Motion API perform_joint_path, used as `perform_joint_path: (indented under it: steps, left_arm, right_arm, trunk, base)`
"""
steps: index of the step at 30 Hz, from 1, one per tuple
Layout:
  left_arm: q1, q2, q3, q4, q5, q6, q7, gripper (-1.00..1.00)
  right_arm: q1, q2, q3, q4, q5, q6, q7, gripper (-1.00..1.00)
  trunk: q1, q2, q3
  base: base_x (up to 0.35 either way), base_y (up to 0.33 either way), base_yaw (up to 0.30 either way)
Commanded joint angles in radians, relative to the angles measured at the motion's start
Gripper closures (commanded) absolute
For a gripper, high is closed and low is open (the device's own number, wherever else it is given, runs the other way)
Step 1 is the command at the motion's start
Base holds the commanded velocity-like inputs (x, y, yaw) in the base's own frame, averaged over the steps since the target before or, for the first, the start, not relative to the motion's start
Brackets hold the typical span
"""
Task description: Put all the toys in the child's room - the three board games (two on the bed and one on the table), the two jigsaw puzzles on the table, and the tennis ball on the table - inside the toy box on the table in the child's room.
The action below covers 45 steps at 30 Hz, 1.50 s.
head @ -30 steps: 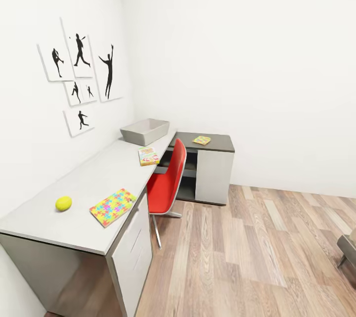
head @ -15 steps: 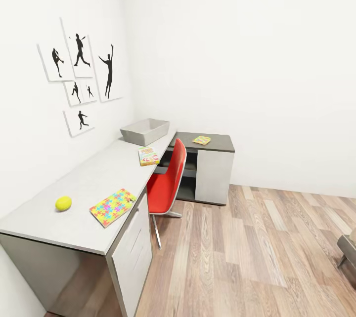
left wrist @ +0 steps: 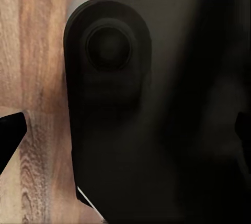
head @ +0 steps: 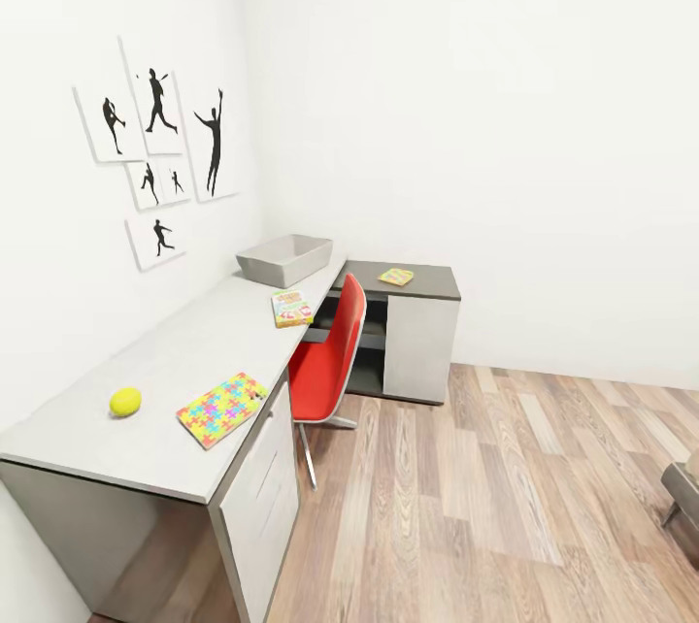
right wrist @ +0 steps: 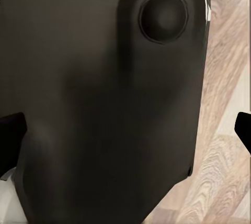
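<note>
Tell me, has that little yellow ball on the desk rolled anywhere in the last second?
No. The tennis ball sits in the same spot on the table, the same gap from the jigsaw puzzle beside it.

Bright, even, soft-shadowed head view — dim wrist views.

Almost nothing has changed in the last second. Your head camera has drifted very slightly: the wall prints (head: 155,157) and the toy box (head: 284,259) sit a hair lower and further right in the picture. The rest of the room has slid with them, so this is a move of the view and not of the things. Measured against the edges of the table (head: 184,351), no toy has moved, and no arm has come into the head view.
</note>
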Motion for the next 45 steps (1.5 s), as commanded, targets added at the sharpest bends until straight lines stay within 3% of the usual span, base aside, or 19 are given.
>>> perform_joint_path:
  steps: [1,9,45]
  left_arm:
    - [0.0,0.0,-0.001,0.0,-0.001,-0.002,0.0,-1.0]
    - [0.0,0.003,-0.002,0.0,-0.001,-0.002,0.0,-1.0]
    - [0.0,0.006,0.001,-0.012,-0.003,-0.007,0.0,-1.0]
  right_arm:
    - [0.0,0.0,0.0,0.0,-0.001,-0.001,0.0,-1.0]
    - [0.0,-0.004,0.0,0.0,-0.002,0.001,0.001,-1.0]
    - [0.0,-0.007,-0.002,0.0,-0.003,0.0,-0.001,-1.0]
  trunk:
    - [-0.004,0.007,0.002]
    - [-0.035,0.063,0.027]
    - [-0.173,0.315,0.14]
  base:
    - [0.0,0.0,0.0]
    - [0.0,0.0,-0.146]
    - [0.0,0.0,-0.276]
